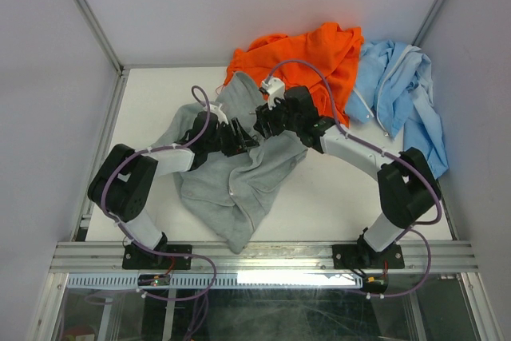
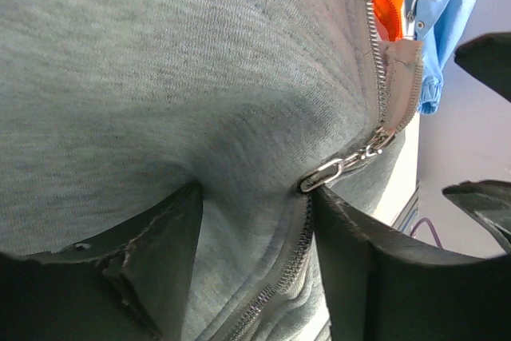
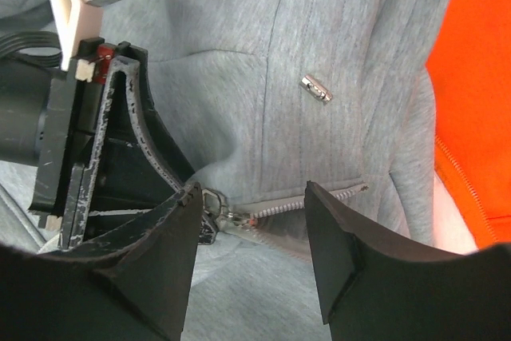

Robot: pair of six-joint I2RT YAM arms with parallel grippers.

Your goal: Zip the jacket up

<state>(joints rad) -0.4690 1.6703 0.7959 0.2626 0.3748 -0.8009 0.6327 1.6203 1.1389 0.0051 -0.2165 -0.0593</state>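
grippers spread wide over the grey jacket's zipper

the heather-grey fleece jacket (image 1: 231, 177) lies rumpled in the middle of the white table (image 1: 343, 197). its top end touches the orange garment (image 1: 307, 61), and a light blue jacket (image 1: 399, 93) lies beyond that. the left gripper (image 1: 246, 141) and right gripper (image 1: 260, 128) meet over its chest, both with fingers spread apart, straddling the pale zipper (image 2: 382, 77) and clamping nothing. the metal zipper pull (image 2: 334, 168) sits just beside a left fingertip. a small metal tag (image 3: 316, 89) is too small to read.

Left gripper (image 2: 255, 191) and right gripper (image 3: 253, 189) close together, jaws parted.
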